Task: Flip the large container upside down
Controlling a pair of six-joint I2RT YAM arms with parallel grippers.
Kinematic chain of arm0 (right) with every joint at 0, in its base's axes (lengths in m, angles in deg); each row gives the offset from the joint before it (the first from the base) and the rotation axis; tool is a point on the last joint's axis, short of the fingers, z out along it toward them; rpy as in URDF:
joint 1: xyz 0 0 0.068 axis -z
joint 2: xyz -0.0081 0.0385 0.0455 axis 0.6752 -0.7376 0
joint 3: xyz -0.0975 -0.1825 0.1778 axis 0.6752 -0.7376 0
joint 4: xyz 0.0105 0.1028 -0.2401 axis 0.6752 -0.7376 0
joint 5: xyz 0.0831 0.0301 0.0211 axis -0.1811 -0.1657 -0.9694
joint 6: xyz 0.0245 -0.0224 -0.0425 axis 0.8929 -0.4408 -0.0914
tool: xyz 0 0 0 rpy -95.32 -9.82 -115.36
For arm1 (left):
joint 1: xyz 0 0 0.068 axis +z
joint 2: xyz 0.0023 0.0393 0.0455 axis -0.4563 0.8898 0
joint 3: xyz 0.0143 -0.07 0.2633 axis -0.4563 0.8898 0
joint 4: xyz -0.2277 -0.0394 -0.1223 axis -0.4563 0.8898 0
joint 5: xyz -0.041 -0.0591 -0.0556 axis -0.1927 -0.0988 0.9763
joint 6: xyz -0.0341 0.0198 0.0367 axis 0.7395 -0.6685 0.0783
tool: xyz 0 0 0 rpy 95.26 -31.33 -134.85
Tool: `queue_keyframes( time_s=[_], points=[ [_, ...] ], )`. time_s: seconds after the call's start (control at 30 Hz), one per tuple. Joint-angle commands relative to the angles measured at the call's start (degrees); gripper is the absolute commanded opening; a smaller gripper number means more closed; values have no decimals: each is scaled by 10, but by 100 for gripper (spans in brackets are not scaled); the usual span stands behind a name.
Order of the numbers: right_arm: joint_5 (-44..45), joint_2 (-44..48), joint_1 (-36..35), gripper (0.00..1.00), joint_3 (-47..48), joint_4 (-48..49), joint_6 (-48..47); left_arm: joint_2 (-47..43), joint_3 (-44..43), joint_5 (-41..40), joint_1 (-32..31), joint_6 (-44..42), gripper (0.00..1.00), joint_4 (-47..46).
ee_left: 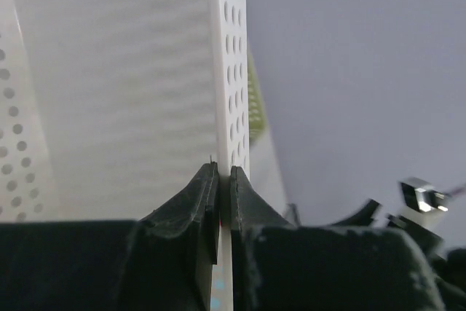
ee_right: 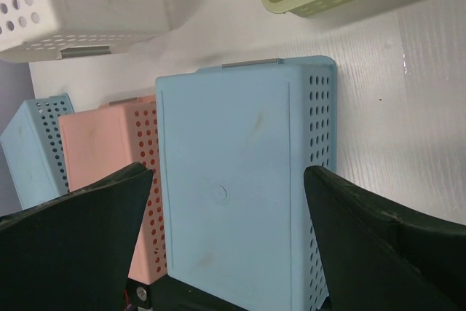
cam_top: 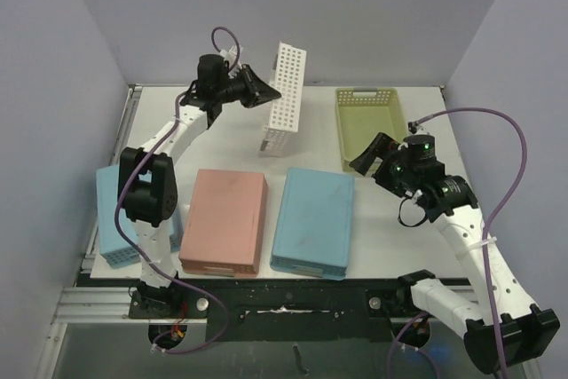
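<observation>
The large white perforated container (cam_top: 286, 99) stands on edge at the back of the table, its long side raised and its open side facing left. My left gripper (cam_top: 269, 92) is shut on the container's upper rim. In the left wrist view the jaws (ee_left: 224, 174) pinch the thin white wall (ee_left: 234, 71) between them. The same container shows at the upper left in the right wrist view (ee_right: 87, 5). My right gripper (cam_top: 371, 155) hovers open over the table's right side, apart from the white container. Nothing is between its fingers (ee_right: 229, 176).
A green basket (cam_top: 370, 126) sits upright at the back right. A blue container (cam_top: 313, 219) and a pink one (cam_top: 224, 219) lie bottom-up at the front. Another blue one (cam_top: 115, 219) lies at the left edge under the left arm.
</observation>
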Motion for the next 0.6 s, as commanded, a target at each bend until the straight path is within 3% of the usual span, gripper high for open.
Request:
queue_keyframes(
  time_s=[0.0, 0.13, 0.23, 0.57],
  points=[
    [21, 31, -1, 89, 0, 0, 8, -13, 104, 151, 1, 315, 0, -456],
    [25, 39, -1, 89, 1, -8, 9, 38, 166, 144, 8, 537, 0, -739],
    [24, 38, -1, 89, 1, -13, 8, 78, 197, 125, 15, 642, 0, -869],
    [26, 42, 0, 89, -5, -12, 14, 113, 295, 134, 62, 666, 0, -910]
  ],
)
